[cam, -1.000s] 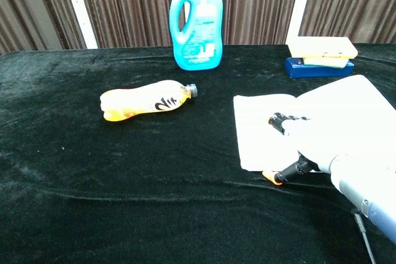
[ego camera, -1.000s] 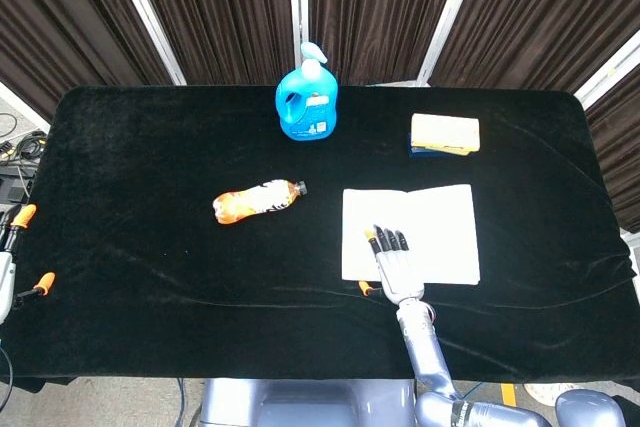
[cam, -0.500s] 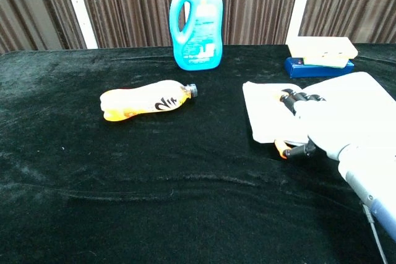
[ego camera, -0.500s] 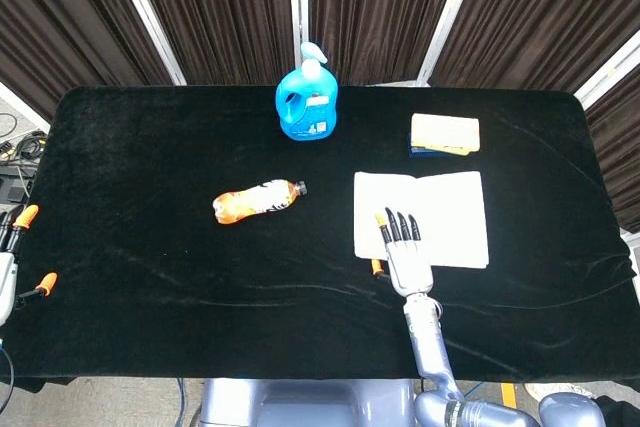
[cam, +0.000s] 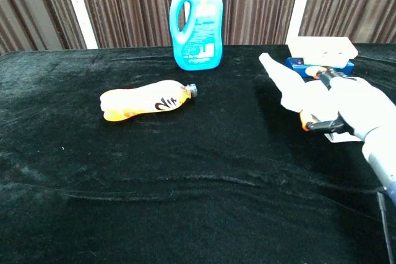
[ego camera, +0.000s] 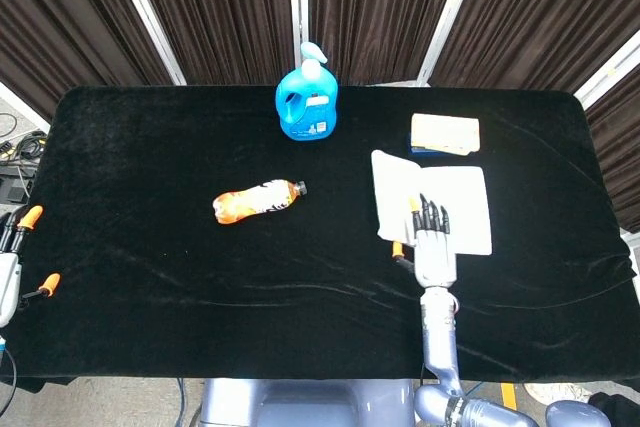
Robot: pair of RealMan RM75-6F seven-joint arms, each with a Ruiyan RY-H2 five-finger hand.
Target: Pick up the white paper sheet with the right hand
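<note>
Altogether: one paper sheet (ego camera: 440, 199) in right hand (ego camera: 433, 247), two bottles.

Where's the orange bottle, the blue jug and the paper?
orange bottle (ego camera: 256, 200), head view, on its middle.
blue jug (cam: 197, 29), chest view, on its label.
white paper sheet (ego camera: 467, 199), head view, on its bare right part.

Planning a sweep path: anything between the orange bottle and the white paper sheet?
Nothing: head view shows bare black cloth between the orange bottle and white paper sheet.
</note>
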